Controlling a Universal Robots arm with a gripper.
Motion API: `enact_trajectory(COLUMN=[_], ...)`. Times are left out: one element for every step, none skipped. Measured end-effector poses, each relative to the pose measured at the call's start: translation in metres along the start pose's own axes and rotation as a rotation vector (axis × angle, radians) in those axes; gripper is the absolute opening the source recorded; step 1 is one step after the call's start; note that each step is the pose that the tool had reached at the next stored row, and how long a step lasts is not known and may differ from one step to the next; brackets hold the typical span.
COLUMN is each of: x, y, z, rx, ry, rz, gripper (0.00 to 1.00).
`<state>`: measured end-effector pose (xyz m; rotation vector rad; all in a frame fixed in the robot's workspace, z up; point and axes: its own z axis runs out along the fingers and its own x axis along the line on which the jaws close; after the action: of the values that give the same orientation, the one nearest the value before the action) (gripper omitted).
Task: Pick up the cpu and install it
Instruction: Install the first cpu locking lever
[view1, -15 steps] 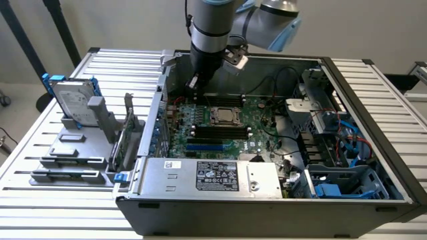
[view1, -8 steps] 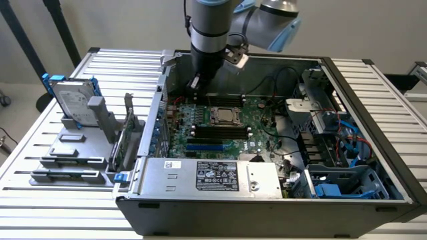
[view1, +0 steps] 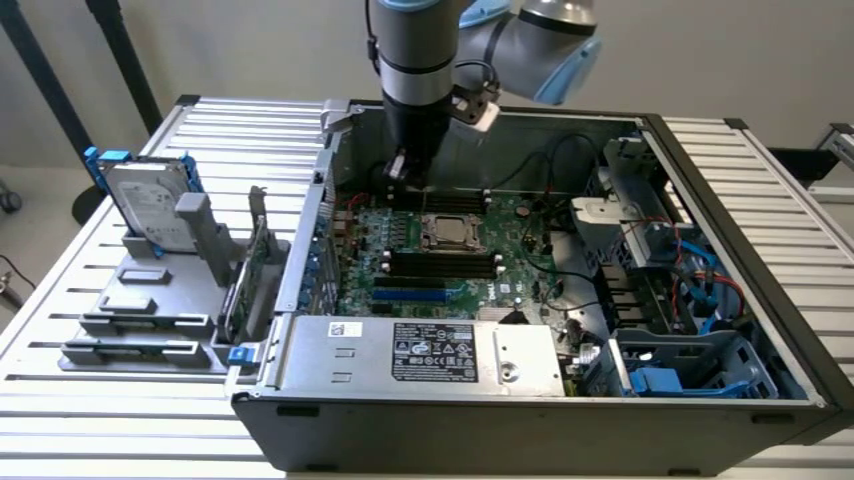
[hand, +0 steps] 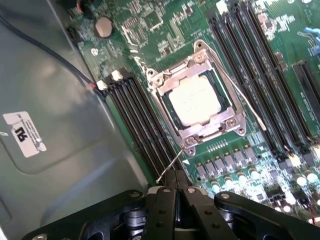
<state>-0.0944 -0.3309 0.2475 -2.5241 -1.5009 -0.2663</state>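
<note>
cpu (hand: 196, 100) sits flat in the socket (hand: 227, 120) on the motherboard (view1: 514, 262), silver top up, metal frame around it. The board is inside the open computer case (view1: 707, 190), socket roughly mid-board. Black memory slots (hand: 135, 115) run along both sides of the socket.

Gripper (hand: 176, 176) is clenched, fingers pressed together, nothing between them. It hangs inside the case over the board, near one corner of the socket, not touching the cpu.

Also in the case: power supply (view1: 427, 352) along the front wall, cables and blue drive bays (view1: 694, 375) at the exterior view's right.

Outside the case, on the tabletop (view1: 54, 290) at the exterior view's left: a grey holder (view1: 140, 300) with a hard drive (view1: 140, 205) in a blue frame standing upright in it.
</note>
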Motion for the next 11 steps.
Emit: enact_trajectory(x=[0.0000, -0.0001, -0.0002, -0.0004, -0.0008, -0.0013, -0.0018, -0.0026, -0.0034, -0.0040, -0.0044], y=[0.0001, 0.0001, 0.0003, 0.0004, 0.0006, 0.0008, 0.0011, 0.0014, 0.0017, 0.0019, 0.0020], z=[0.0000, 0.0000, 0.0000, 0.0001, 0.0005, 0.0011, 0.0024, 0.0040, 0.0056, 0.0074, 0.0091], rx=[-0.0087, -0.0174, -0.0247, -0.0316, -0.0378, -0.0429, -0.0457, -0.0478, -0.0497, -0.0518, -0.0552], ry=[0.0049, 0.0097, 0.0137, 0.0173, 0.0205, 0.0233, 0.0248, 0.0252, 0.0259, 0.0262, 0.0269], rz=[-0.002, -0.004, -0.005, -0.006, -0.006, -0.005, -0.003, 0.001, 0.006, 0.014, 0.026], gripper=[0.11, 0.11, 0.11, 0.11, 0.11, 0.11, 0.11, 0.11, 0.11, 0.11, 0.11])
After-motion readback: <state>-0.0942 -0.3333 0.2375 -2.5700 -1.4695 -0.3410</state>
